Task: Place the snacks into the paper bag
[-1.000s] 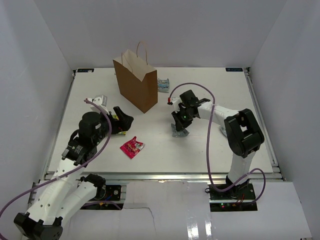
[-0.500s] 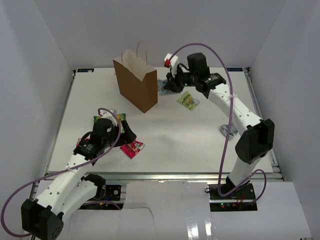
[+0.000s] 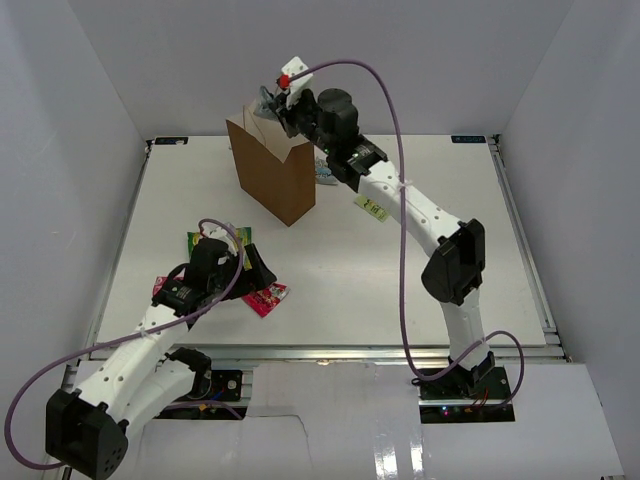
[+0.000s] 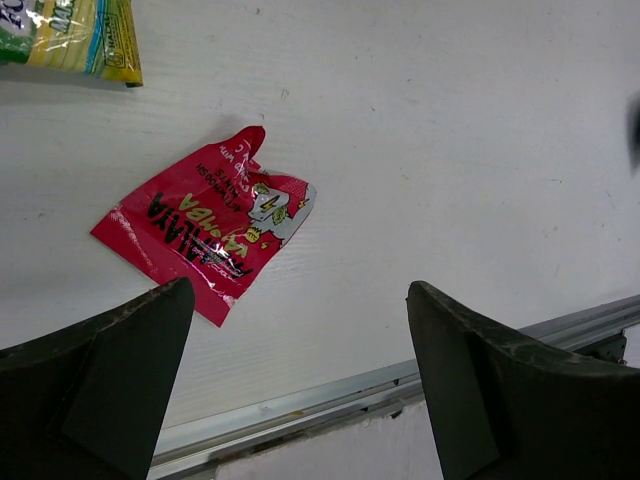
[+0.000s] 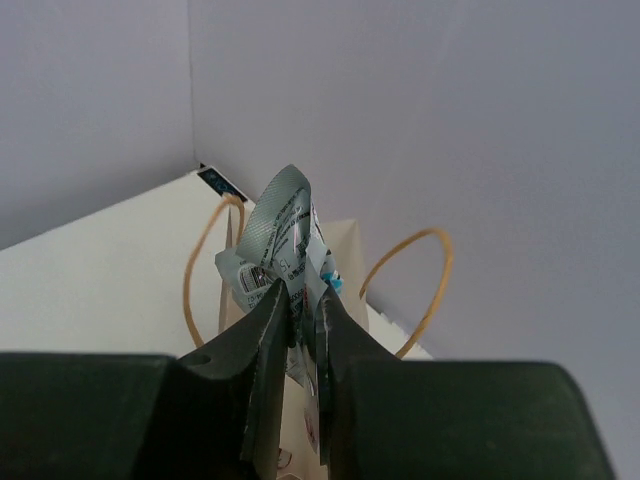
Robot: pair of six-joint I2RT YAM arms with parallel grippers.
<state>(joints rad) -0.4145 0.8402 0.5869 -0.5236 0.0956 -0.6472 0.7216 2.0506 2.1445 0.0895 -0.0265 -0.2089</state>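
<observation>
Our right gripper (image 5: 300,300) has its fingers pressed together on a grey-blue packet (image 5: 285,225). They pinch its lower edge, and the crumpled foil stands up past the tips. Just beyond the fingertips is the paper bag (image 5: 345,250), its pale mouth open and one loop handle on either side of the packet. In the top view this gripper (image 3: 272,105) hangs over the bag's (image 3: 275,175) top edge with the packet (image 3: 265,100) above the opening, not yet inside it.

Our left gripper (image 4: 300,300) has its fingers (image 4: 100,380) spread wide and holds nothing. A red-pink packet (image 4: 205,235) lies flat on the table (image 4: 450,150) just ahead of the tips, closer to the finger on the left of the wrist view, and touches neither finger. Farther out on that same side is the corner of a yellow-green packet (image 4: 70,35), well apart from the red-pink one. Behind the fingers runs the metal rail (image 4: 350,385) of the table's near edge.

In the top view, a second yellow-green packet (image 3: 370,207) lies on the table under our right arm, and another grey-blue packet (image 3: 325,172) sits just beside the bag's foot.
</observation>
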